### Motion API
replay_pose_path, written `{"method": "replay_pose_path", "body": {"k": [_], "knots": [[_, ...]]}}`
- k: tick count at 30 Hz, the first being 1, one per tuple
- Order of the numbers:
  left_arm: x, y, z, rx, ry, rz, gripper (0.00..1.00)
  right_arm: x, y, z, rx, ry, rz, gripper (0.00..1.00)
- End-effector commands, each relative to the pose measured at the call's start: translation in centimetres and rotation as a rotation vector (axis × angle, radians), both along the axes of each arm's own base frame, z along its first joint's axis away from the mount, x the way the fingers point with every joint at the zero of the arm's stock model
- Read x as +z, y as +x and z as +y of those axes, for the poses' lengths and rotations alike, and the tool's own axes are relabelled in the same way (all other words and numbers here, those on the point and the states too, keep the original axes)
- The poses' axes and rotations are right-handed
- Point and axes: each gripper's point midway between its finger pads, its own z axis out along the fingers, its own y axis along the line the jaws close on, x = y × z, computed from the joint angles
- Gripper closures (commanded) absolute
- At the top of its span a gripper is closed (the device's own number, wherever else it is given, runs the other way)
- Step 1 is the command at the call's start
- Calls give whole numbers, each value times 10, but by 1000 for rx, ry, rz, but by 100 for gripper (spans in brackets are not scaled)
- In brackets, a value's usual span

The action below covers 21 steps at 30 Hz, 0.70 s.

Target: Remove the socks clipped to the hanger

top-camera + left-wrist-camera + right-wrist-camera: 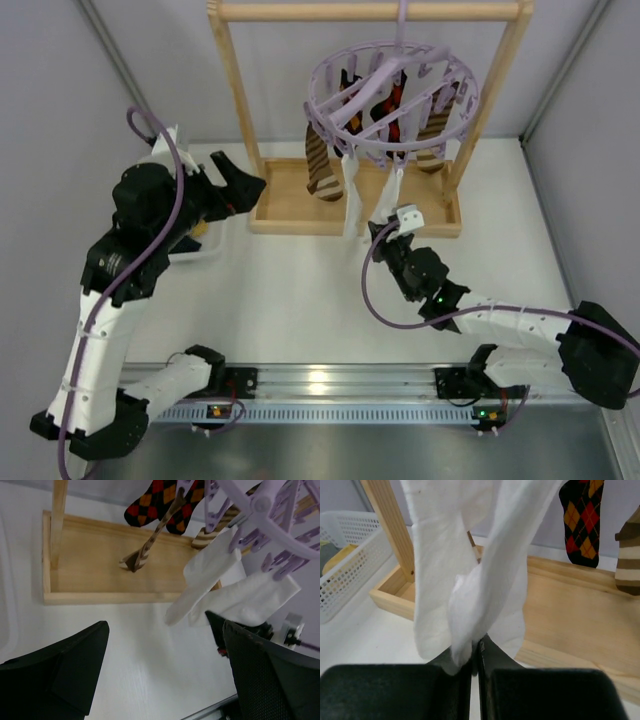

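White tabletop [300,300] w/ faint grain, boxed in by plain pale grey wall panels [60,90] at back, L & R, w/ thin metal corner posts [112,55] btwn them. Light wooden frame rack [240,110] stands at the far side: two uprights + top bar on a shallow tray base, w/ a white lattice plastic basket [350,565] just beside its L end. Silver slotted rail [330,385] runs along near edge w/ a bright glare spot mid-length; light soft & even, shadows faint.
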Motion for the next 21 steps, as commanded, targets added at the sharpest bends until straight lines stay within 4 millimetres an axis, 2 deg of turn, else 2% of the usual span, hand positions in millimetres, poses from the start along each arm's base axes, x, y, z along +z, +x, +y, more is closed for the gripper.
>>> {"method": "replay_pose_path", "body": {"k": [1, 2, 3, 4, 5, 6, 7, 8, 9, 12, 13, 14, 15, 18, 21], "knots": [[46, 33, -11, 63, -20, -100, 1, 24, -4, 6, -130, 49, -32, 100], [50, 30, -33, 7, 19, -117, 1, 18, -11, 16, -131, 20, -25, 100], [56, 48, -37, 86, 70, -133, 1, 26, -13, 25, -126, 35, -29, 100], [59, 51, -49, 87, 111, -149, 1, 27, -15, 30, -116, -3, -42, 100], [61, 41, -80, 17, 173, -182, 1, 24, -20, 40, -93, -19, -44, 100], [68, 46, -99, 12, 202, -200, 1, 29, -21, 46, -87, -11, -47, 100], [69, 50, -104, 46, 270, -224, 1, 29, -22, 49, -83, -14, -47, 100], [71, 43, -124, 7, 292, -242, 1, 25, -24, 55, -74, -31, -42, 100], [73, 51, -140, 9, 318, -252, 1, 28, -24, 58, -75, -29, -43, 100], [77, 57, -161, 4, 384, -288, 1, 27, -28, 66, -64, -37, -38, 100], [66, 63, -172, -8, 428, -281, 1, 28, -29, 67, -61, -36, -38, 100], [64, 67, -176, -3, 447, -283, 1, 28, -30, 69, -58, -40, -35, 100], [65, 69, -177, 10, 457, -287, 1, 28, -30, 70, -57, -47, -32, 100], [51, 80, -181, 47, 522, -275, 1, 27, -30, 69, -62, -50, -32, 100], [43, 87, -182, 78, 569, -270, 5, 26, -31, 69, -50, -49, -31, 100]]}}
